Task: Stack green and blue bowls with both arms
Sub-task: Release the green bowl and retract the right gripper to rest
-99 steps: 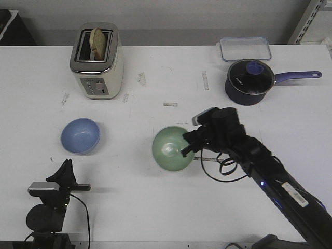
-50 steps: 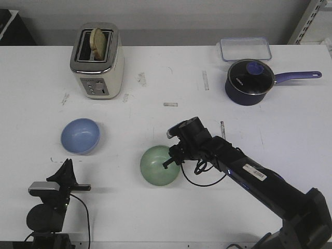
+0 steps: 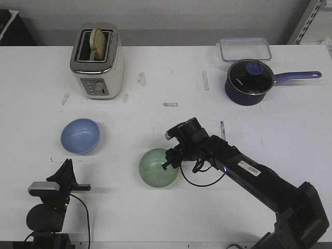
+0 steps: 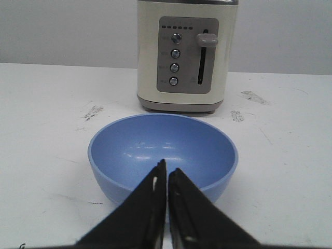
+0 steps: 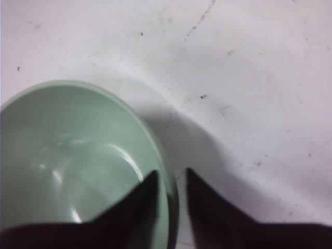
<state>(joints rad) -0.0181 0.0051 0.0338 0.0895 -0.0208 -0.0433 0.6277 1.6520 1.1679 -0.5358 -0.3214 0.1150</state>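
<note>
We can't read any text here. The white print on the side of the saucepan (image 3: pixel 248 83), the white sticker on the right arm (image 3: pixel 249 169) and the small marks beside the toaster (image 4: pixel 188 57) buttons are all too small or blurred to make out.

Front overlooks table (image 3: pixel 155 218); wrists close, perhaps low.

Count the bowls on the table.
2: the blue bowl sits front-left, ahead of the left gripper; the green bowl sits centre-front, its rim between the right gripper fingers.
</note>
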